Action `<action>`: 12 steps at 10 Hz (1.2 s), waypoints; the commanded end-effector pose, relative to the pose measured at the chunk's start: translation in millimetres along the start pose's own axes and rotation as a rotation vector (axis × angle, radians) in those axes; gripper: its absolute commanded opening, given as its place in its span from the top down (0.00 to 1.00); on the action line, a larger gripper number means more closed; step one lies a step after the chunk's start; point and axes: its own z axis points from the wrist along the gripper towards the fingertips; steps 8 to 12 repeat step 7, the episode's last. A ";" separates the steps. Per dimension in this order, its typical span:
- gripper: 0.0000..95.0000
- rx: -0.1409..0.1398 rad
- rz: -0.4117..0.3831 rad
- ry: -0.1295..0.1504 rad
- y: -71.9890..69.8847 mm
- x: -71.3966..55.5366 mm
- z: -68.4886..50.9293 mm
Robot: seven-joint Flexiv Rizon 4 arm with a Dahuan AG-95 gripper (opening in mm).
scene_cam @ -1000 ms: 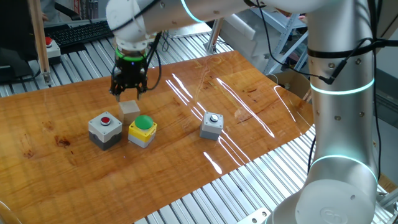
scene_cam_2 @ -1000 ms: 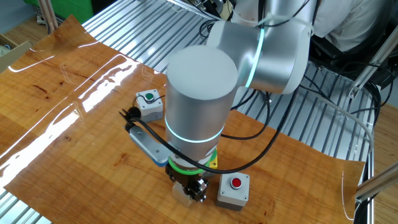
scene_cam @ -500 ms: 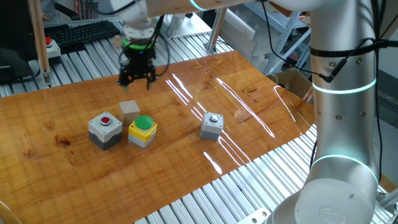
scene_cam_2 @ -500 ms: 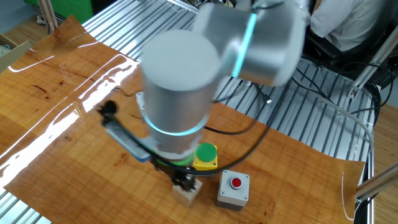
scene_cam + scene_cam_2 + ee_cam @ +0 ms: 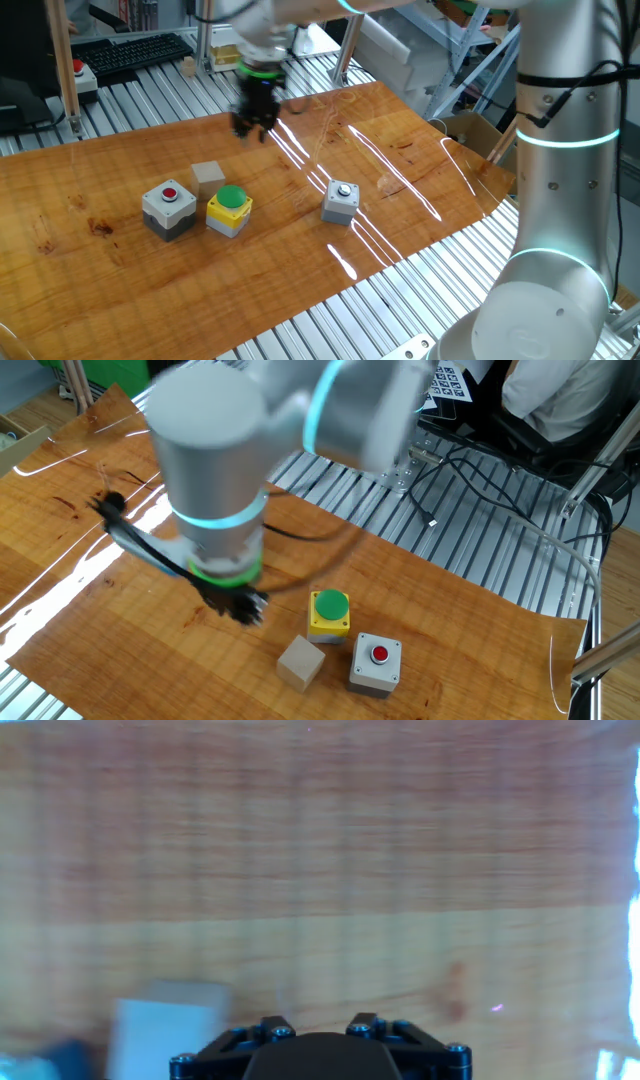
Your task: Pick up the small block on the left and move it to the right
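Observation:
The small block (image 5: 208,175), a plain pale beige cube, sits on the wooden table just behind the red-button and green-button boxes; it also shows in the other fixed view (image 5: 301,662). My gripper (image 5: 252,129) hangs above the table, behind and to the right of the block and well clear of it. Its fingers stand apart with nothing between them. In the other fixed view the gripper (image 5: 240,610) is motion-blurred, left of the block. The hand view is blurred: a pale box shape (image 5: 165,1023) lies at lower left, and only the gripper base shows.
A grey box with a red button (image 5: 168,208) and a yellow box with a green button (image 5: 229,209) stand side by side in front of the block. A grey box with a silver button (image 5: 341,202) stands to the right. Metal slats ring the table top (image 5: 420,180).
My gripper has risen from just over the block and swung away to the right and back, empty. The block stays where it was.

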 end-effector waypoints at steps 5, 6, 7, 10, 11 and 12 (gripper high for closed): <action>1.00 -0.011 -0.031 -0.034 -24.7 25.1 26.0; 1.00 -0.010 -0.022 -0.033 -24.5 28.5 27.5; 1.00 -0.008 -0.013 -0.031 -24.2 31.3 28.1; 1.00 -0.008 -0.013 -0.031 -24.2 31.3 28.1; 1.00 -0.008 -0.013 -0.031 -24.2 31.3 28.1; 1.00 -0.008 -0.013 -0.031 -24.2 31.3 28.1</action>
